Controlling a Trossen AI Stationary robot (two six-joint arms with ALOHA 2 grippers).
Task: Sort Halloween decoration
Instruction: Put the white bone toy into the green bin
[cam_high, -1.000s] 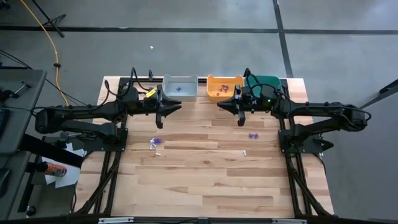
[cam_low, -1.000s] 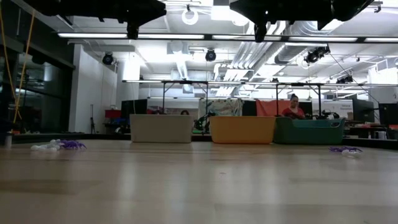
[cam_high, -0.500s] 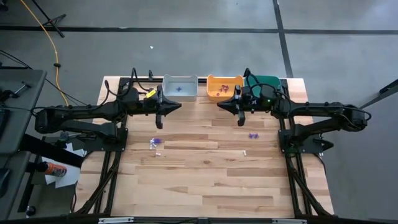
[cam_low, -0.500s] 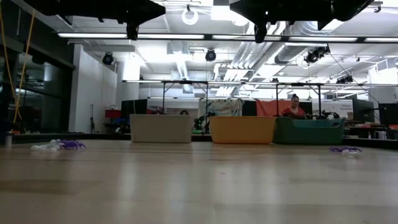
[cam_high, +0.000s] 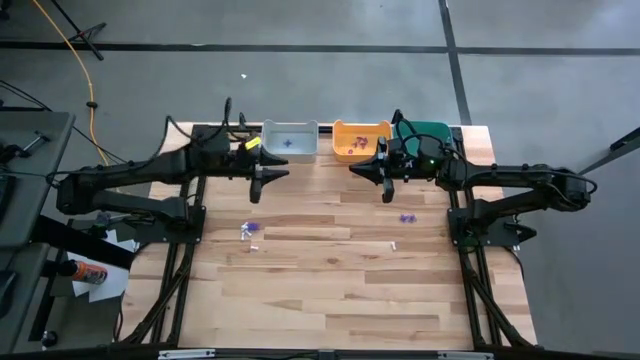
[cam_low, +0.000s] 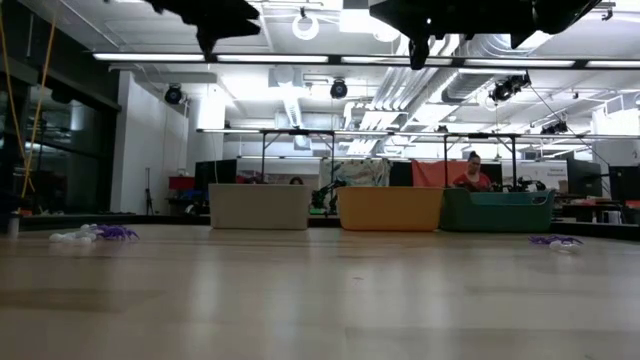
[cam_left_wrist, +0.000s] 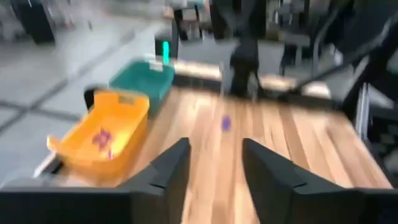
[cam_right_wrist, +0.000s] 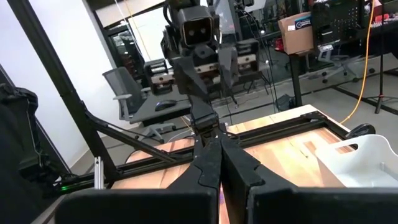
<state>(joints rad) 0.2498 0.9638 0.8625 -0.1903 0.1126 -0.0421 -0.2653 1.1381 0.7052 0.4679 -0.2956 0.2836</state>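
The left gripper (cam_high: 256, 181) has turned slightly on the spot since a moment ago, and its jaws now stand apart with nothing between them. I judge it is just opening empty, so no further decoration has been sorted. The right gripper (cam_high: 387, 189) waits near the orange bin (cam_high: 360, 139), jaws closed and empty. On the desk (cam_high: 330, 290), purple trinkets (cam_high: 250, 230) remain at 9 o'clock from centre and another purple trinket (cam_high: 406, 217) at 3 o'clock.
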